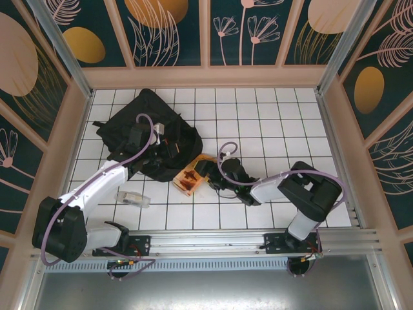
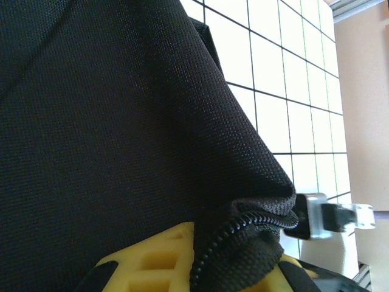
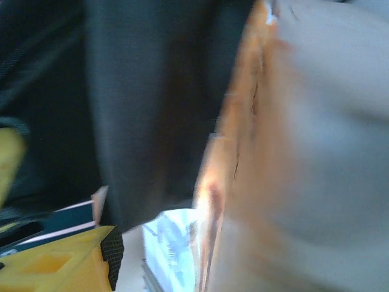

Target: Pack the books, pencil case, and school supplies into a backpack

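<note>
My left gripper (image 2: 234,271) is clamped tight on a fold of the backpack (image 1: 148,116) at its zipper edge, lifting the black cloth into a ridge, and I judge this is what holds the mouth of the bag up for loading. The book (image 1: 191,175) lies tilted against the backpack's near right corner, its far end at the opening and its near end out on the table (image 1: 271,129). The right gripper (image 1: 211,175) is just beside the book on the side away from the backpack. Its fingers stand fairly wide, but I cannot tell whether they press the book or only bracket it. To do this step well I would hold the left pinch high and steady so the mouth does not sag. I would push the book along its own length toward the backpack, flat and slow, so the thin cover does not buckle or catch on the zipper teeth. The right wrist view is badly blurred: I make out an orange edge, dark cloth beyond it and one yellow finger (image 3: 48,267) low down. The inside of the backpack is hidden, so what it holds is unknown. A small clear item (image 1: 132,197) lies on the table near the backpack's near left side, too small to identify.
</note>
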Motion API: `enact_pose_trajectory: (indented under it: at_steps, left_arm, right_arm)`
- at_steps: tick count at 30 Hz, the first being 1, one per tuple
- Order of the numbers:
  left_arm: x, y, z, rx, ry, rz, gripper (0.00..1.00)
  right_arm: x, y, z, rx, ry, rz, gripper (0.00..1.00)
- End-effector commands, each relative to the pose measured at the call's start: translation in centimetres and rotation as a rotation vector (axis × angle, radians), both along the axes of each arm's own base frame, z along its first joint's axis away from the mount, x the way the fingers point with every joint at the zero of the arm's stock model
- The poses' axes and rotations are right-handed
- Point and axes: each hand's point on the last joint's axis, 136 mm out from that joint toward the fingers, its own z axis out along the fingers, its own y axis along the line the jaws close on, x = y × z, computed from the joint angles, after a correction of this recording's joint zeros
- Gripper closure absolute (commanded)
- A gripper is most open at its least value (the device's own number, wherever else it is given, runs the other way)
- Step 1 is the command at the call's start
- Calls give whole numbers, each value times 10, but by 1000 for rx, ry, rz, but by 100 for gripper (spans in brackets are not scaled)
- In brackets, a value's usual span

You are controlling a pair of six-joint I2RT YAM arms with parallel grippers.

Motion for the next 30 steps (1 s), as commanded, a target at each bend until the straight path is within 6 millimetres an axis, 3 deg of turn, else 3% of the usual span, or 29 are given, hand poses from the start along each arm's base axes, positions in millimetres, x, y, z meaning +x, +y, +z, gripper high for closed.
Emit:
enact_pose_trajectory:
  at_steps: [1,3,5,10,12,16,18,20,24,27,30]
  left_arm:
    - [-4,-14,12,-57,3,-53,100]
    - [-2,-15,14,-58,-1,-55,100]
    - [-1,-15,15,-58,-6,-56,100]
    - [1,-15,19,-43,-16,-60,100]
    - [3,-13,24,-22,-29,-61,100]
    - [11,-9,40,36,-70,-59,100]
    - [22,-8,63,59,-128,-53,100]
    - [29,-6,74,94,-157,-50,100]
    - [42,-10,94,130,-206,-84,100]
    - [46,-19,101,126,-224,-131,100]
    - [46,-32,106,82,-224,-200,100]
  right_arm:
    - [3,-1,-4,-20,31,-7,30]
    - [3,-6,-6,-31,29,-13,31]
    - [6,-12,-5,-32,27,-32,40]
    - [14,-22,8,-5,-8,-62,88]
    - [14,-26,15,-1,-25,-66,100]
    - [12,-48,35,-71,-68,-113,100]
    - [7,-62,49,-132,-103,-125,100]
    - [0,-73,74,-159,-169,-112,100]
    - [-14,-96,141,-191,-349,-89,100]
    - [-26,-103,187,-168,-472,-54,100]
    - [-34,-99,215,-154,-544,9,100]
